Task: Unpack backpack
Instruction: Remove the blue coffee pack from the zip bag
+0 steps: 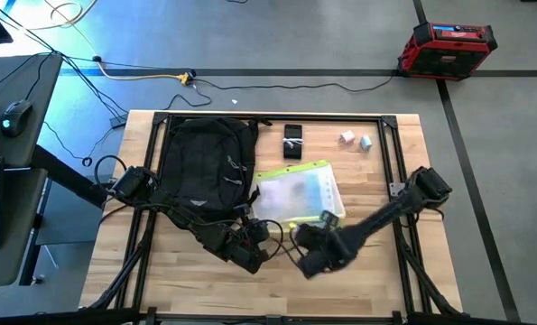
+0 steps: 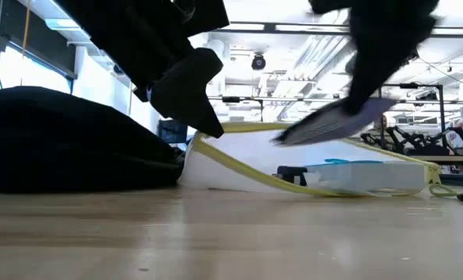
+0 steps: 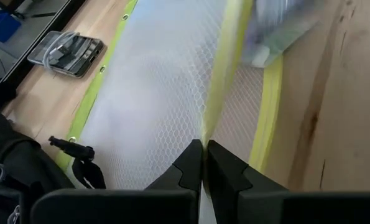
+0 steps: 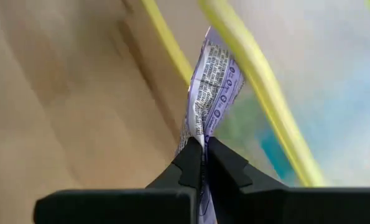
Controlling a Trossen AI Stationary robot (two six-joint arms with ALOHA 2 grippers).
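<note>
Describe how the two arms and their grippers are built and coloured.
Both arms are dark, near black, made of jointed segments on bulky rounded bases at the table's sides. The left gripper and right gripper look alike: two matte black, angular fingers tapering to narrow tips, mounted on a flat black crossbar. No markings or labels show on them.

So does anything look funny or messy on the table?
A little. The mesh pouch with yellow edging is propped up at one end instead of lying flat, pinched by the left gripper. The right gripper is pulling a purple wrapper from it. Nothing looks spilled or broken.
</note>
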